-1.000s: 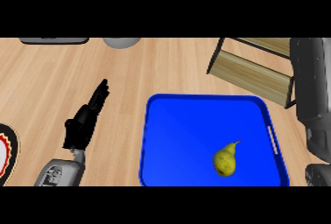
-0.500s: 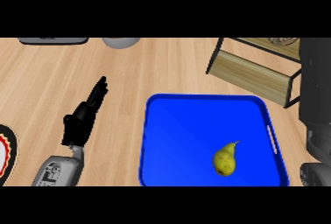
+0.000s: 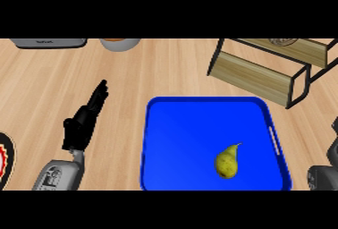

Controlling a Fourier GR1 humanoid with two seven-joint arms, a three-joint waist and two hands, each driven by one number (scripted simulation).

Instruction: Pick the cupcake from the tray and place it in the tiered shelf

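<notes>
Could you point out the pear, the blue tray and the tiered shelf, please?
pear (image 3: pixel 226 163), head view, on its yellow belly.
blue tray (image 3: pixel 198 101), head view, on its far rim.
tiered shelf (image 3: pixel 254 77), head view, on its lower board.

Light is bright and even, with no clear source. The tray (image 3: pixel 198 125) shows a paler diagonal sheen toward 11 o'clock. The pear (image 3: pixel 226 162) casts hardly any shadow. The counter (image 3: pixel 158 71) shows no glare or blur.

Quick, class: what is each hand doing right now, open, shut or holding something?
Left hand: open, fingers straight, holding nothing.
Right hand: not in view; only its forearm shows at the right edge.
</notes>
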